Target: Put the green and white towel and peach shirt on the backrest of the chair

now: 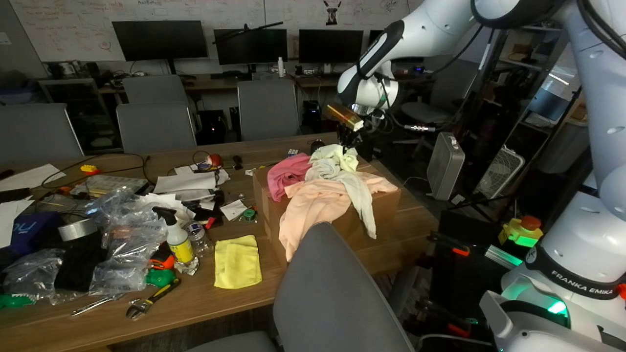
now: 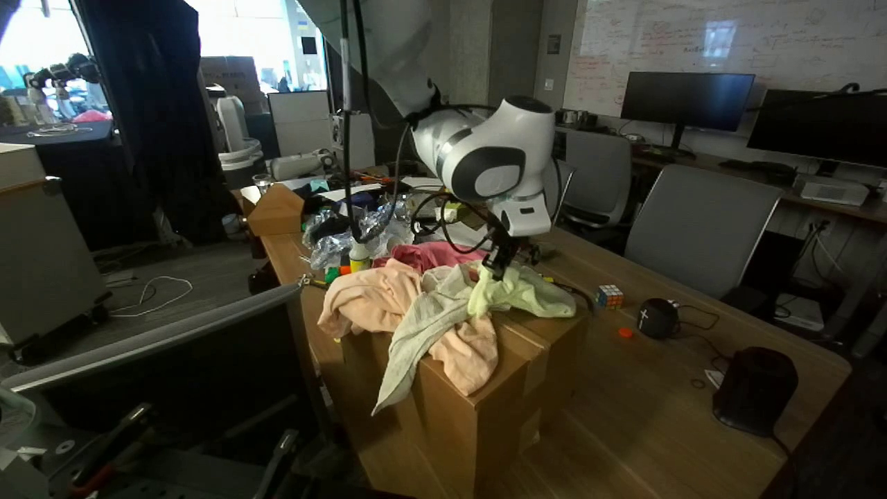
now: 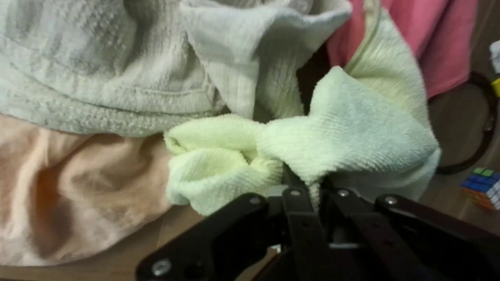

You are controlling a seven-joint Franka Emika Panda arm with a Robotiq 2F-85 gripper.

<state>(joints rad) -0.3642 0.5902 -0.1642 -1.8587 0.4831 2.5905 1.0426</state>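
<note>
A towel (image 1: 330,168) lies over a shirt (image 1: 315,203) atop a box (image 1: 354,234) on a table (image 1: 195,298), with, in an exterior view, a cloth (image 1: 289,173) at their left, a chair (image 1: 330,298) in front, a puzzle cube (image 1: 292,152) behind, and another cloth (image 1: 238,262) on the table between the box and a spray bottle (image 1: 177,239) farther left.

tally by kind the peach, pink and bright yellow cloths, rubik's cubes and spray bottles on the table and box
Cloths: 3 (peach shirt, pink cloth, bright yellow cloth)
Rubik's cube: 1
Spray bottle: 1
Total: 5
</note>
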